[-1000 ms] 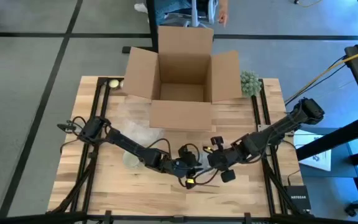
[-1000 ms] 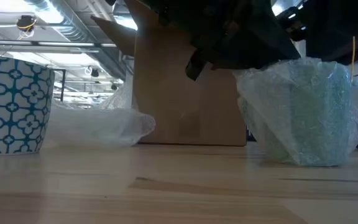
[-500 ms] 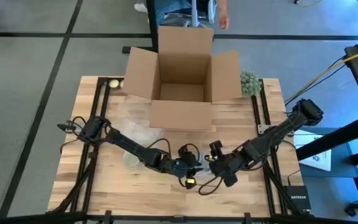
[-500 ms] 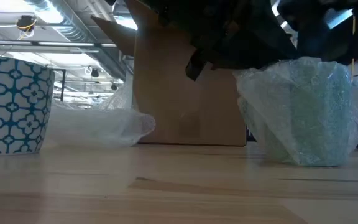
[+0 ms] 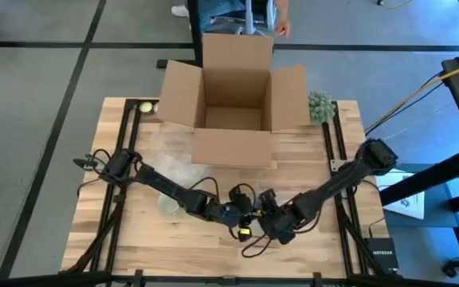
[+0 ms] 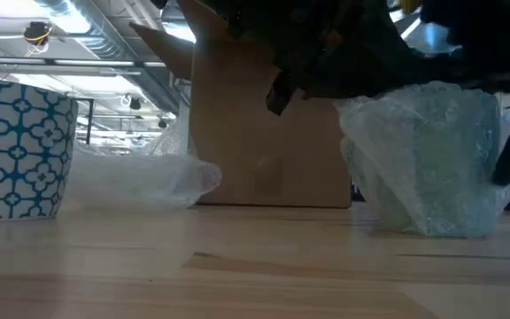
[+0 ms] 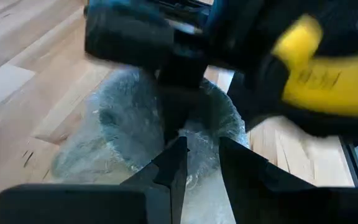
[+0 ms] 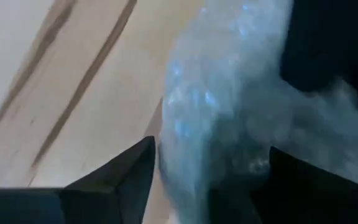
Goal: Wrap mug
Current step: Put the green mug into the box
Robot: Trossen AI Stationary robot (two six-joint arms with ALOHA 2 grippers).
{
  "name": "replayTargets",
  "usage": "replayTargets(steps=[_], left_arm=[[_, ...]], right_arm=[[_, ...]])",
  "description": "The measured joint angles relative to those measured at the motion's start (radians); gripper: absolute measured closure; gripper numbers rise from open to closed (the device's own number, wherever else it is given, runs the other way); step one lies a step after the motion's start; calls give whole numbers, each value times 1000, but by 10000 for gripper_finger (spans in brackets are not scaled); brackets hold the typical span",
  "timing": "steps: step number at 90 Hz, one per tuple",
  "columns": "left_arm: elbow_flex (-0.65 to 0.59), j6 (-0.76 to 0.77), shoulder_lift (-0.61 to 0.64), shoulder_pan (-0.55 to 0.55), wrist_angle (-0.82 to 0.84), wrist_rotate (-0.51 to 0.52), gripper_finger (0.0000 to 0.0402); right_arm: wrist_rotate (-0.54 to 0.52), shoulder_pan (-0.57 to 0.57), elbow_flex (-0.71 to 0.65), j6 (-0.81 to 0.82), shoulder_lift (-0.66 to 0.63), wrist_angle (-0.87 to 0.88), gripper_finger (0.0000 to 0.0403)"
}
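Both claws crowding wrapped mug (image 6: 423,159)

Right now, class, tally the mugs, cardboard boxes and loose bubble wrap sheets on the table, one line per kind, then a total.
Mugs: 2 (patterned mug, wrapped mug)
Cardboard box: 1
Loose bubble wrap sheet: 1
Total: 4
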State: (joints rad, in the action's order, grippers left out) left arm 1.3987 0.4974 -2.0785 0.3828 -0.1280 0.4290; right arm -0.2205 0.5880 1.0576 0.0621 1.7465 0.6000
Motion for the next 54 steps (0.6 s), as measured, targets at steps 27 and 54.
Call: replayTargets(steps=[27,54], left_arm=[[5,-12,-1,0,-15,4,324],[64,-78,22,38,50,-9,324]], right_arm=[[26,2,-2,-26,19,-15,328],[46,22,-4,-8,12,19,385]])
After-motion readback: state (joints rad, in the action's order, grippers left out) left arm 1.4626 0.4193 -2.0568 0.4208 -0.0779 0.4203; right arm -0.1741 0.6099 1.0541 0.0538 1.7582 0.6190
